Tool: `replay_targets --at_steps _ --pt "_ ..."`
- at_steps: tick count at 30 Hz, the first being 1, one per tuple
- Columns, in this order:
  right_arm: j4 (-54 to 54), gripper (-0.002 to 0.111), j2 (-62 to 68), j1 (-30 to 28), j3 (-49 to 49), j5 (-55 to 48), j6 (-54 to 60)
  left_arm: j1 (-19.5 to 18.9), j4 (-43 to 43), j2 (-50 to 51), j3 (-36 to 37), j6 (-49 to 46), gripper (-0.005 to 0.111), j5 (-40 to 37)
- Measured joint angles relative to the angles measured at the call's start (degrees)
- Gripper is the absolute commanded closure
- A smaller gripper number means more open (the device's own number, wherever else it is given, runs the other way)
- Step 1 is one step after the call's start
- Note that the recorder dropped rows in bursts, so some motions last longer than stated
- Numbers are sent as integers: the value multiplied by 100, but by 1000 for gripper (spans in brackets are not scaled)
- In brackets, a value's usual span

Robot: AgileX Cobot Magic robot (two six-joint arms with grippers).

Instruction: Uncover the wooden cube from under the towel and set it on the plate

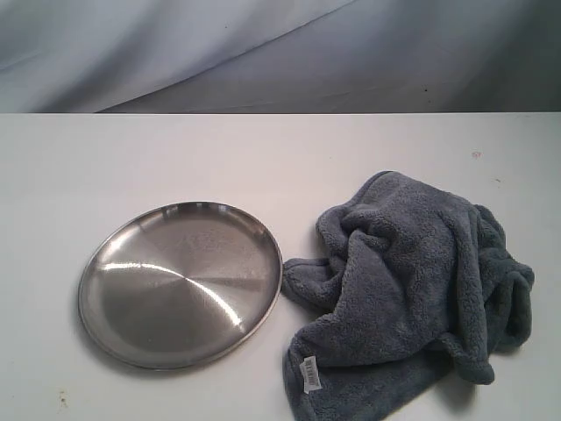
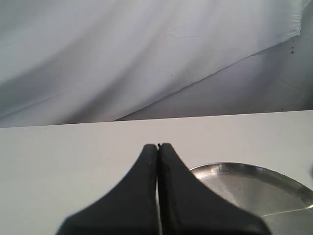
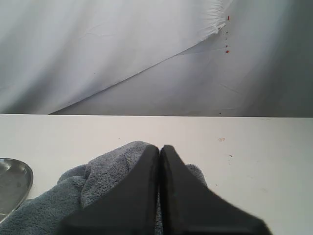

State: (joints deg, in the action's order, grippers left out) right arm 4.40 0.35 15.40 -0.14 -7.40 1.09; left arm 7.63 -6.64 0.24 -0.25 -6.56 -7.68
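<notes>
The left end effector (image 2: 157, 146) and right end effector (image 3: 160, 147) are matte black, broad-based, tapering to narrow rounded tips.

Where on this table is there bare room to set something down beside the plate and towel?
Bare table runs the whole strip between the cloth backdrop and both the plate and the towel, and also left of the plate. The plate itself holds nothing. Crowded: the towel's edge nearly meets the plate's rim, leaving only a sliver.

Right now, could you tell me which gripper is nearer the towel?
The right gripper: the towel lies just beyond its shut fingertips, while the left gripper faces the plate.
</notes>
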Motion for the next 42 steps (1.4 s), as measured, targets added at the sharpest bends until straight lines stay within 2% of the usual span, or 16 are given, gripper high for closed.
replay_targets --at_steps 20,27,34,42 --pt "28 108 0 0 0 51 0 0 0 0 0 0 107 0" --pt "1271 108 0 0 -24 184 -362 0 0 0 0 0 107 0" --pt "1535 108 683 0 -807 -418 -286 0 0 0 0 0 107 0" --pt "2138 108 2202 0 -1964 -1266 918 0 0 0 0 0 107 0"
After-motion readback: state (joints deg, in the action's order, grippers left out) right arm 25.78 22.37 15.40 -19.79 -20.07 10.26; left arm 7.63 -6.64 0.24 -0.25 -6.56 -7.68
